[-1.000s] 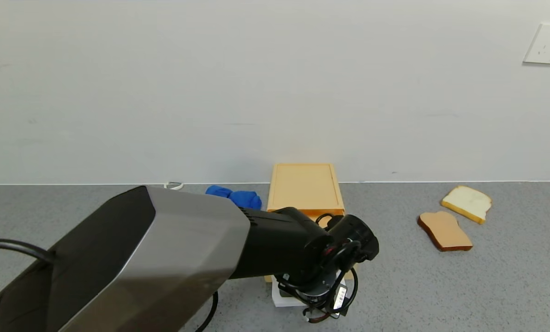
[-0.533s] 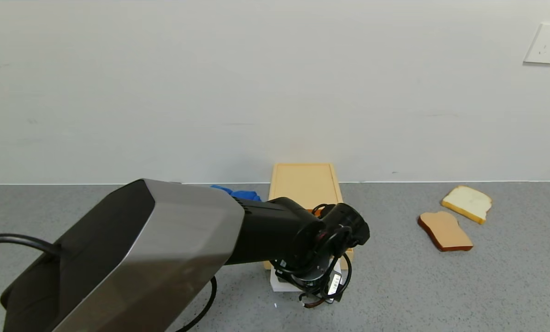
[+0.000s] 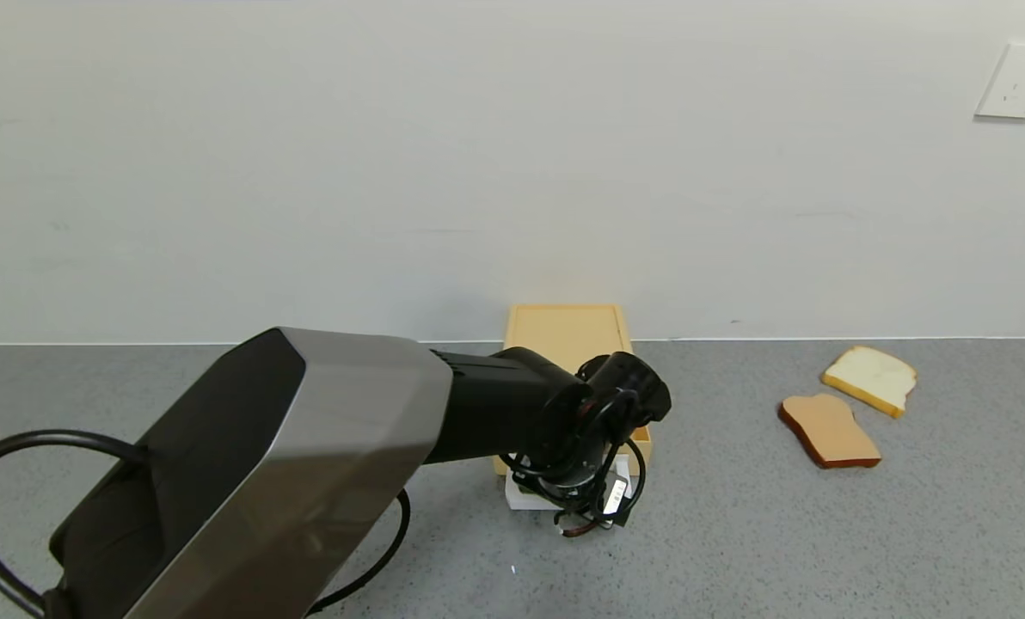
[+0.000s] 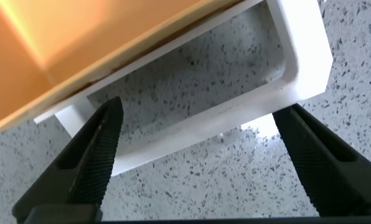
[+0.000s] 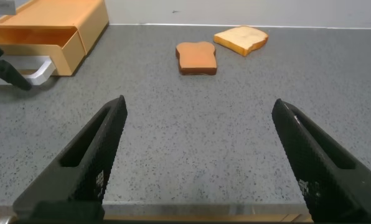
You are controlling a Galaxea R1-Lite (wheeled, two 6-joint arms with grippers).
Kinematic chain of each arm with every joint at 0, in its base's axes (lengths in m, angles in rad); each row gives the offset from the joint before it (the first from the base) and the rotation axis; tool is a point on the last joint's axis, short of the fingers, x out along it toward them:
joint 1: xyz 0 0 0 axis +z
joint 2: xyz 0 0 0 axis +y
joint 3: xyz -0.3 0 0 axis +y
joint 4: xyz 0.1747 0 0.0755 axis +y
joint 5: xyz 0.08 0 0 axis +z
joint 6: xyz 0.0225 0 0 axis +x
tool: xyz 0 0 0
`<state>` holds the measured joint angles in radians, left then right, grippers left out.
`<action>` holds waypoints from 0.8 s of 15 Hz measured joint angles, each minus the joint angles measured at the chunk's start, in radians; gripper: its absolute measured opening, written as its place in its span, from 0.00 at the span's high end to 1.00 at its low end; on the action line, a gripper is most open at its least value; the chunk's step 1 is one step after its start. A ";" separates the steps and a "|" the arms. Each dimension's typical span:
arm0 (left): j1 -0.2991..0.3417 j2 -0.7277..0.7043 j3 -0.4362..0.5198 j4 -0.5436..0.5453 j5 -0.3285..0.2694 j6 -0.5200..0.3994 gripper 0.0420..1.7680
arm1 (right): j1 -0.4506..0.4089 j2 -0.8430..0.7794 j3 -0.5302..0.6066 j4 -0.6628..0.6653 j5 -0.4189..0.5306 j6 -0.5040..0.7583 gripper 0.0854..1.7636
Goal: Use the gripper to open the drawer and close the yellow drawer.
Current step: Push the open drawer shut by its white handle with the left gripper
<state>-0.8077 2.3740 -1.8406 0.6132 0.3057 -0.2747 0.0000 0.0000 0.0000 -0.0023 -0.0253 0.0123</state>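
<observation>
Since 1 s ago: left gripper [image 4: 195,155] moved fwd toward wall w/ the handle; drawer [image 3: 641,440] pushed part of the way back into its box [image 3: 569,331].
L gripper jaws spread wide, either side of white loop handle [image 4: 235,106], not clamped on it; drawer front just ahead of the fingers [image 4: 95,152], well proud of box. R gripper [image 5: 195,162] over grey table [image 3: 822,533] off to the right, jaws wide, holding nothing. Two bread slices [image 3: 826,428] lie well right of L gripper.
</observation>
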 joint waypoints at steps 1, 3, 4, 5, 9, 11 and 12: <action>0.005 0.008 -0.015 0.000 0.000 0.006 0.03 | 0.000 0.000 0.000 0.000 0.000 0.000 0.03; 0.020 0.022 -0.046 -0.002 0.001 0.015 0.03 | 0.000 0.000 0.000 0.000 0.000 0.000 0.03; 0.025 0.029 -0.060 -0.002 0.001 0.021 0.03 | 0.000 0.000 0.000 0.000 0.000 0.000 0.03; 0.030 0.036 -0.076 -0.002 0.001 0.027 0.03 | 0.000 0.000 0.000 0.000 0.000 0.000 0.03; 0.049 0.058 -0.126 -0.016 -0.001 0.075 0.03 | 0.000 0.000 0.000 0.000 0.000 0.000 0.03; 0.054 0.064 -0.130 -0.033 -0.002 0.087 0.03 | 0.000 0.000 0.000 0.000 0.000 0.000 0.03; 0.058 0.067 -0.131 -0.042 -0.002 0.098 0.03 | 0.000 0.000 0.000 0.000 0.000 0.000 0.03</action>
<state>-0.7494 2.4415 -1.9715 0.5711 0.3038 -0.1770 0.0000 0.0000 0.0000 -0.0019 -0.0257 0.0123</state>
